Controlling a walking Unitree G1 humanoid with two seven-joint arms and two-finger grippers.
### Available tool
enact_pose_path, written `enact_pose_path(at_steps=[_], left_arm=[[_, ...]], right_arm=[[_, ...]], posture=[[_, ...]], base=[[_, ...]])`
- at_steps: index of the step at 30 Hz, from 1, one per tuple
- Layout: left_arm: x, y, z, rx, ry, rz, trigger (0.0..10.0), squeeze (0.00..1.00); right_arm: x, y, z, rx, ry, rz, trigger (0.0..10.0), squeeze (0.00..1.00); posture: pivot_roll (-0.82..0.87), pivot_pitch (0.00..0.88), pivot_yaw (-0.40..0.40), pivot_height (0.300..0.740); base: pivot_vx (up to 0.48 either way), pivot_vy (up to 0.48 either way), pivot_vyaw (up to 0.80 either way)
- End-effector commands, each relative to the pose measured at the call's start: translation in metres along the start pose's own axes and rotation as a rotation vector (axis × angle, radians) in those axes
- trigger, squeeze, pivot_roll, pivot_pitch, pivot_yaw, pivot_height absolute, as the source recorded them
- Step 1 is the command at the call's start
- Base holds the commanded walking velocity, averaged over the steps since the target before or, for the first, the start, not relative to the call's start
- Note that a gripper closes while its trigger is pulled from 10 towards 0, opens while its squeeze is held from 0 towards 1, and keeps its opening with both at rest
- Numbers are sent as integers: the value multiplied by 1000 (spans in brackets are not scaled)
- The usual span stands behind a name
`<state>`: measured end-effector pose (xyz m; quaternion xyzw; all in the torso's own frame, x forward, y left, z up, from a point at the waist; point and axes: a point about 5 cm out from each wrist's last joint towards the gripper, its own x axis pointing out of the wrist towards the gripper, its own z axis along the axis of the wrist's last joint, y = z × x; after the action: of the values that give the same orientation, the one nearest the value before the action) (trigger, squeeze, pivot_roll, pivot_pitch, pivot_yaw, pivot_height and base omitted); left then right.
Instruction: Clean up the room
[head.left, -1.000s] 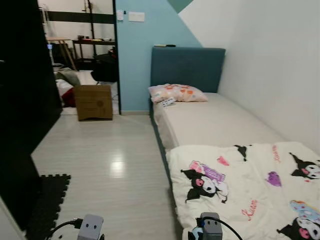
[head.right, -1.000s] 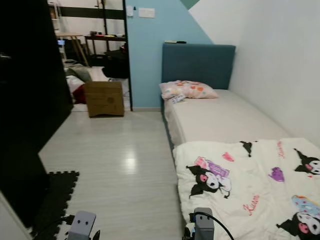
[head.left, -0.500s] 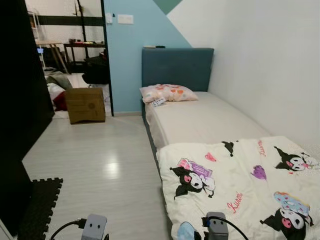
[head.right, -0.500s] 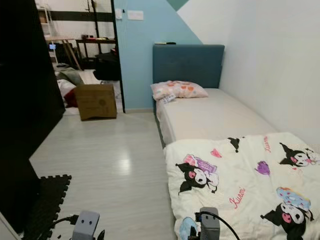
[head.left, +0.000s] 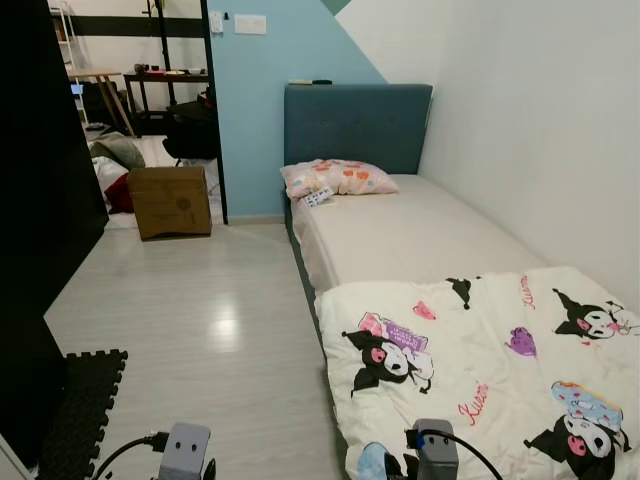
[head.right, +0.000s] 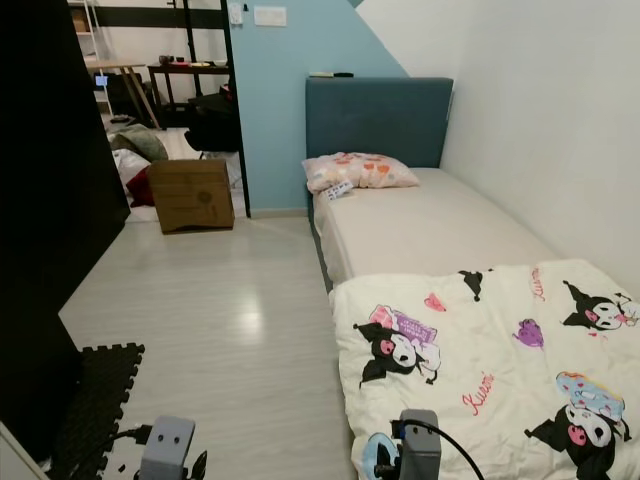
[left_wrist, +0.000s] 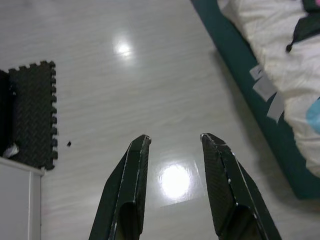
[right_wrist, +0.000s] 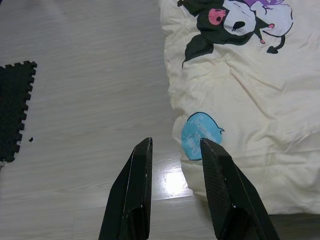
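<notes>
Jaws on both our grippers are released, fingers spread with nothing between them: left gripper (left_wrist: 172, 145) hangs over the pale wood floor (head.left: 200, 320), right gripper (right_wrist: 175, 147) hangs over the floor right at the edge of the blanket (head.left: 480, 370). We see the blanket, cream with cartoon prints, crumpled over the near end of the bed (head.left: 400, 235) and spilling over its side toward the floor; a blue patch on it sits just past the right fingertips in the right wrist view. Bare mattress beyond it, a pillow (head.left: 338, 177) with orange and pink print at the far end against the teal headboard (head.left: 355, 125), a small white tag-like item just beside the pillow, too small to tell what. White wall along the bed's far side. Black foam mat (head.left: 85, 405) on the floor to our left, near a dark cabinet (head.left: 40, 220). Cardboard box (head.left: 168, 200) sits in the doorway at the far left, with clutter and a desk (head.left: 165, 85) in the room behind it.
</notes>
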<state>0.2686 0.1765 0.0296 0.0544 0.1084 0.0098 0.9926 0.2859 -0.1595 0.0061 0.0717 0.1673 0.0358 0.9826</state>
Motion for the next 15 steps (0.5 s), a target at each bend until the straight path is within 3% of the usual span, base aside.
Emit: enact_pose_path(at_steps=[1, 15], left_arm=[[-4, 1, -4, -24, 9, 5, 10000, 0], [-8, 0, -3, -33, -7, 20, 10000, 0]], right_arm=[[-3, -2, -5, 14, 3, -11, 10000, 0], [-6, -3, -5, 8, 3, 3, 10000, 0]], posture=[[56, 107, -31, 738], [50, 101, -35, 738]], base=[[0, 0, 0], [0, 0, 0]])
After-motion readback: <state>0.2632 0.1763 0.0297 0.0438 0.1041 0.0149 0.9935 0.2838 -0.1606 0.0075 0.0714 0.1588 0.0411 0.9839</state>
